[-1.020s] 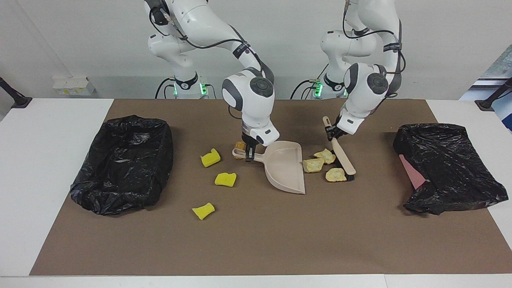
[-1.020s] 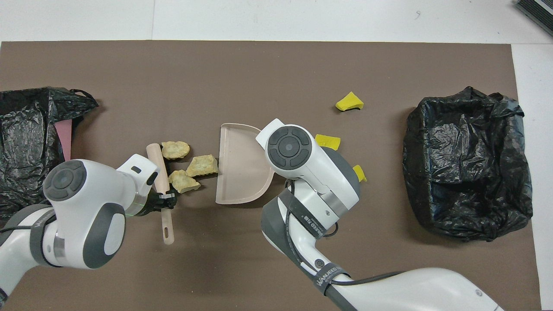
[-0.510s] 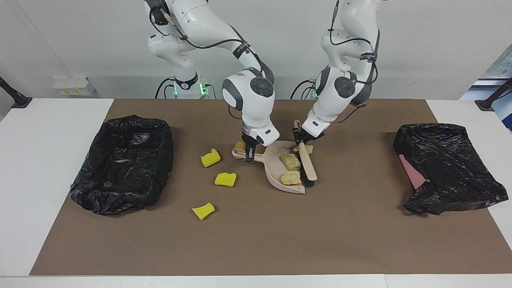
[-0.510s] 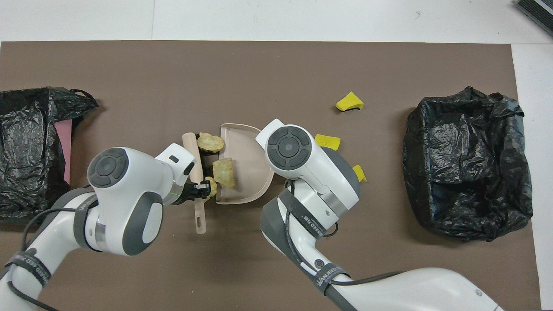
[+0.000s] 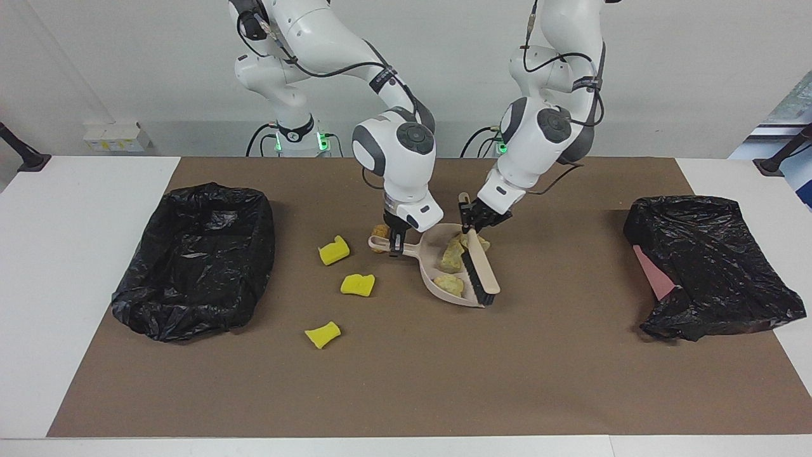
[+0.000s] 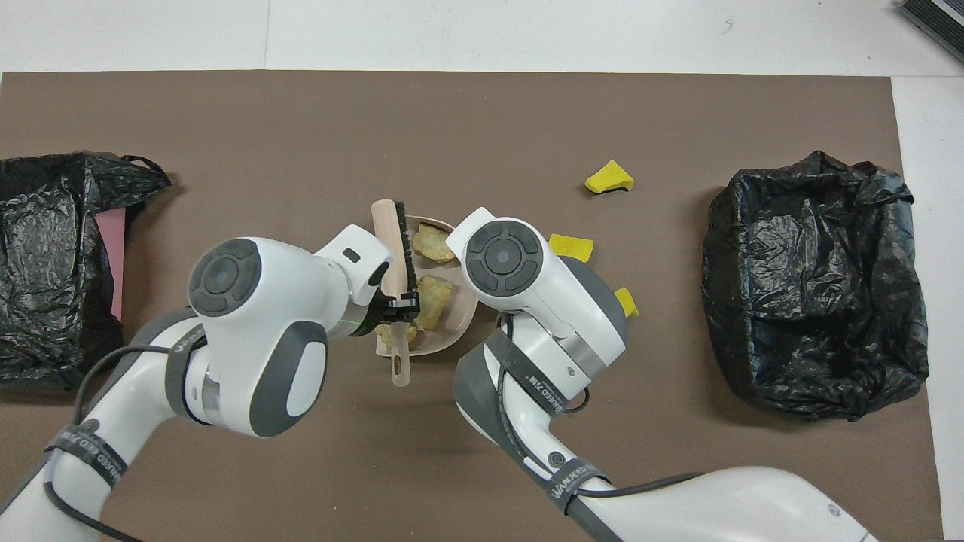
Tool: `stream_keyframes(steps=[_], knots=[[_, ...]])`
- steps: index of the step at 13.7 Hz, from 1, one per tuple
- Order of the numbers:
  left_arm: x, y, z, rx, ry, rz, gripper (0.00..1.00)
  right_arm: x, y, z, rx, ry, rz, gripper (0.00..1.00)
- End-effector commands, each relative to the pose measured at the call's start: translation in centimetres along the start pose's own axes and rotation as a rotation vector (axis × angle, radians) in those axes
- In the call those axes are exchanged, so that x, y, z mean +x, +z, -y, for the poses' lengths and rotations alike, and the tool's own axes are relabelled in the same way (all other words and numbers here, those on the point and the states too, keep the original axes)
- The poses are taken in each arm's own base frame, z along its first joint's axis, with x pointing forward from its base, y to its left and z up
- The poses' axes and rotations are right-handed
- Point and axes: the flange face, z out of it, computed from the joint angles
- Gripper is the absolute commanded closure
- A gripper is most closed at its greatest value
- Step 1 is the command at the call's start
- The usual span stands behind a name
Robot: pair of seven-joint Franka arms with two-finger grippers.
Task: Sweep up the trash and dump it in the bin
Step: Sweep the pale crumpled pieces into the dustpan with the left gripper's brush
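Bimanual sweeping at mid-task, elements listed from largest to smallest. The table [image 5: 89, 209] carries a brown mat [image 5: 406, 381]. A black-lined bin [image 5: 196, 254] sits toward the right arm's end of the table, a second black bag [image 5: 704, 266] toward the left arm's end.

The right hand [image 5: 396, 244], pressed together on the handle of the beige dustpan [image 5: 472, 298], holds the pan flat on the mat near the table's middle. The left hand [image 5: 472, 222], pinching the handle of the black-bristled brush [image 5: 482, 273], has carried the brush across the pan's open lip within the last second; the bristles now stand inside the pan.

Result of that stroke: the three tan pieces [image 5: 451, 254], which lay on the mat beside the pan a second ago, now rest inside it, seen clearly from overhead [image 6: 429, 290]. The first batch thus appears collected.

Still on the mat: three yellow chunks [image 5: 357, 284], between the pan and the lined bin, and the brown nugget [image 5: 379, 231], just beside the pan's handle, toward the robots' edge.

Judged stage: either these four pieces are swept next or the loaded pan is first carried to a bin; nothing has yet been dumped.
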Motion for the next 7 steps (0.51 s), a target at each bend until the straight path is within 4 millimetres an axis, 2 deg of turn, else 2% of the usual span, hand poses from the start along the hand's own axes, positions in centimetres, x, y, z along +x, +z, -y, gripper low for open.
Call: stream_keyframes(steps=[1, 2, 5, 7], knots=[[0.1, -1.7, 2.3, 0.026, -0.035, 0.037, 1.00, -0.6, -0.5, -0.2, -0.031, -0.060, 0.008, 1.00], [-0.4, -1.5, 4.2, 0.041, -0.064, 0.060, 1.00, -0.9, -0.7, -0.7, -0.051, -0.082, -0.009, 1.00], [-2.6, -0.7, 8.9, 0.092, -0.095, 0.084, 1.00, -3.9, -2.1, -2.4, -0.062, -0.091, -0.019, 1.00], [-4.3, 0.4, 10.4, 0.115, -0.117, 0.101, 1.00, -6.6, -3.1, -3.7, -0.062, -0.098, -0.034, 1.00]])
